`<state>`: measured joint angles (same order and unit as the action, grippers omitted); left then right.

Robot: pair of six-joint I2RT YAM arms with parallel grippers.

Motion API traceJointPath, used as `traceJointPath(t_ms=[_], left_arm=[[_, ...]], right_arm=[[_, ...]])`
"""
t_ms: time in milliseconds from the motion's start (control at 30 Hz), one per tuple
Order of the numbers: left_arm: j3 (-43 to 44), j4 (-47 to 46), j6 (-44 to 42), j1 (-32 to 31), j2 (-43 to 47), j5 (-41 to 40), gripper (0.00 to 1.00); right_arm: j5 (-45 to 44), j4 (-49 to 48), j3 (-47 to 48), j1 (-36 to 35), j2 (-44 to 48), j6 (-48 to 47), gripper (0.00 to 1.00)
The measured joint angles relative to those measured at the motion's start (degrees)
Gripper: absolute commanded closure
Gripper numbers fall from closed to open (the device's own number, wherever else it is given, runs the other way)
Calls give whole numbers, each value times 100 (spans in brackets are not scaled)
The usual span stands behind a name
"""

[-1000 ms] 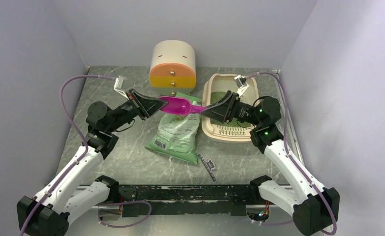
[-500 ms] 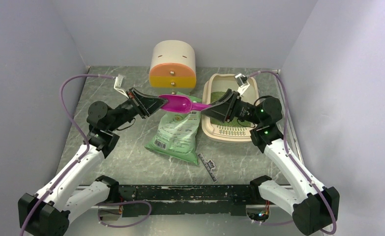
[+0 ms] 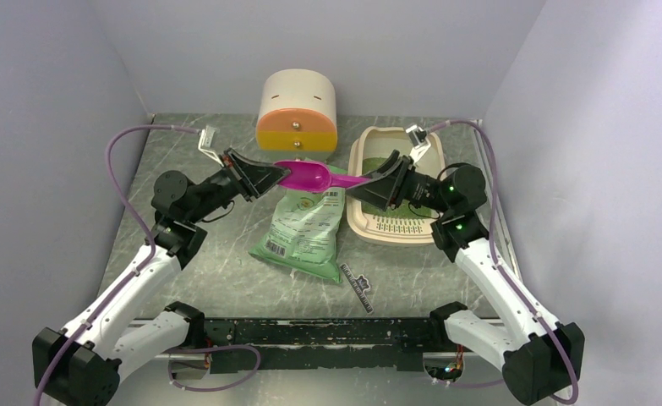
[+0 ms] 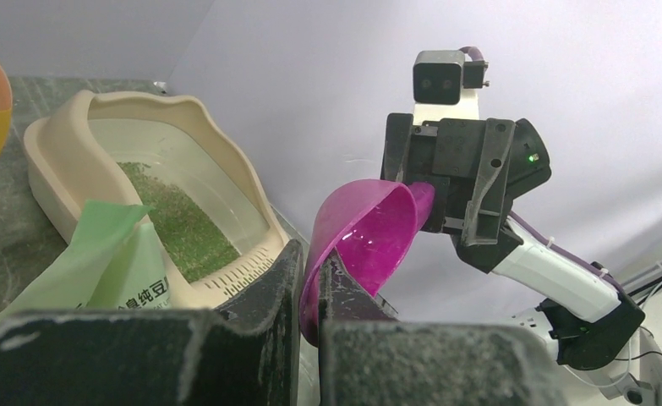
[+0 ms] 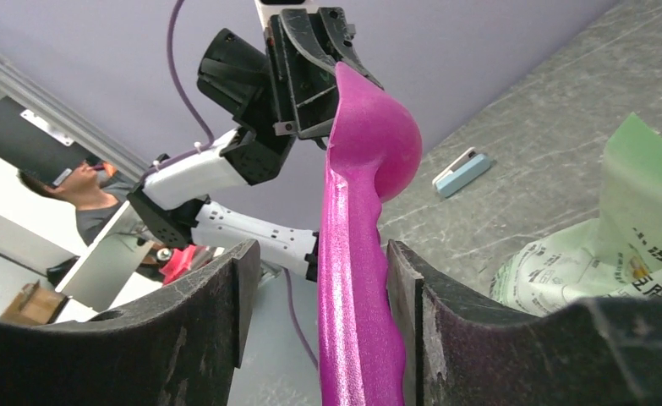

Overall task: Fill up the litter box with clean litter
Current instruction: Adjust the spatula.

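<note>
The left gripper (image 4: 310,262) is pinched tight on the bowl rim of the magenta scoop (image 3: 306,176). It holds the scoop in the air at the centre of the top view, above the upper end of the green bag (image 3: 302,228). The right gripper (image 5: 319,254) stands spread around the scoop's handle (a gap shows beside the handle in the right wrist view, so nothing is clamped there). The litter box (image 3: 395,227) sits on the table (image 3: 226,271) right of centre in the top view, just beside the bag and partly under the right gripper. The clean litter (image 4: 183,228) lies as a thin green layer on its floor. The round drawer unit (image 3: 298,114) stands at upper centre.
</note>
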<state>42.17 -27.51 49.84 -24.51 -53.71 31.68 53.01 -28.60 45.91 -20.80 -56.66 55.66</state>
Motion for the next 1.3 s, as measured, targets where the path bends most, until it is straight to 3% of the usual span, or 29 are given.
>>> traceJointPath(t_ms=[500, 667, 900, 1167, 1300], left_arm=[[400, 433, -334, -96, -201, 151, 95], [400, 444, -310, -114, -245, 188, 95], [400, 374, -90, -127, -267, 201, 95], [385, 153, 138, -131, -341, 234, 95], [400, 140, 138, -131, -391, 284, 95]], right_arm=[[192, 280, 101, 356, 52, -278, 42], [374, 162, 101, 474, 50, -267, 55], [907, -42, 105, 511, -50, -271, 55], [1104, 11, 229, 527, -105, -400, 63], [1104, -118, 229, 535, -125, -313, 61]])
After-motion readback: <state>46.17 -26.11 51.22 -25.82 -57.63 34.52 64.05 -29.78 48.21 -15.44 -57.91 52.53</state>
